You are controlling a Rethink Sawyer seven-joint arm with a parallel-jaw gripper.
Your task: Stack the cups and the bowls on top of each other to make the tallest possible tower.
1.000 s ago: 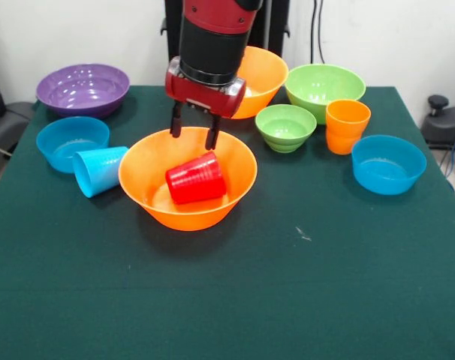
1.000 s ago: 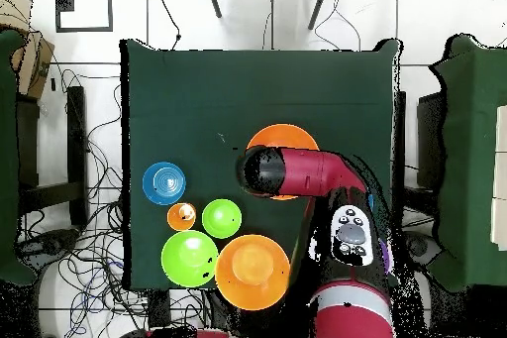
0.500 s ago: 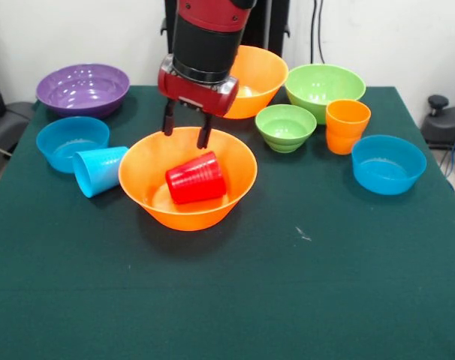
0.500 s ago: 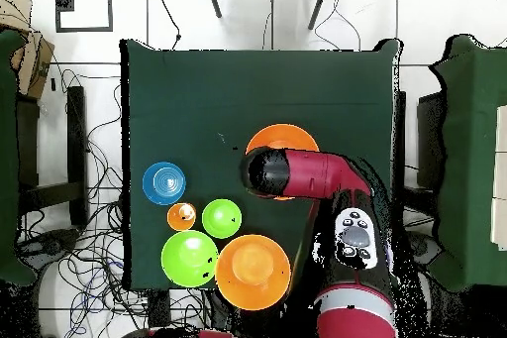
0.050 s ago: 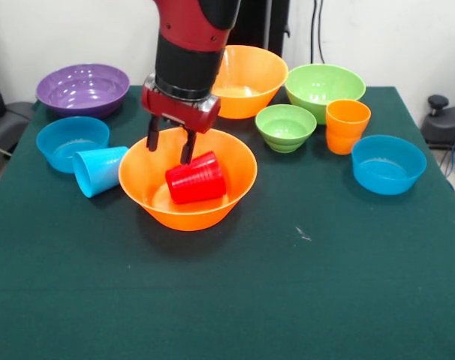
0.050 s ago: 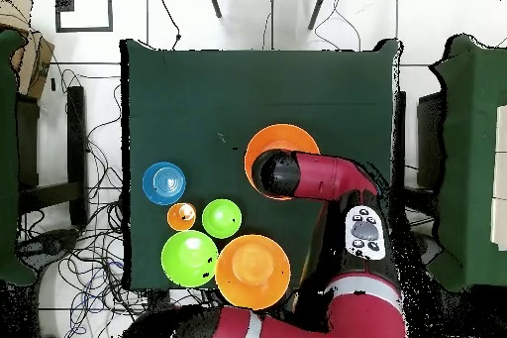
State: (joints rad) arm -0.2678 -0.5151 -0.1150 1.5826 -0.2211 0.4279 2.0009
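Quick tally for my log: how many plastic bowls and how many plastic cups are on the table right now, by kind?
Plastic bowls: 7 (orange, green, blue, purple)
Plastic cups: 3 (red, orange, light blue)
Total: 10

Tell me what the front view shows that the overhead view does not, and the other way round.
Only the front view shows the open gripper, the red cup lying on its side in the near orange bowl, the tipped light blue cup and the purple bowl. Only the overhead view shows most of the floor cables beside the table. Both show the orange cup, the small green bowl and the large green bowl.
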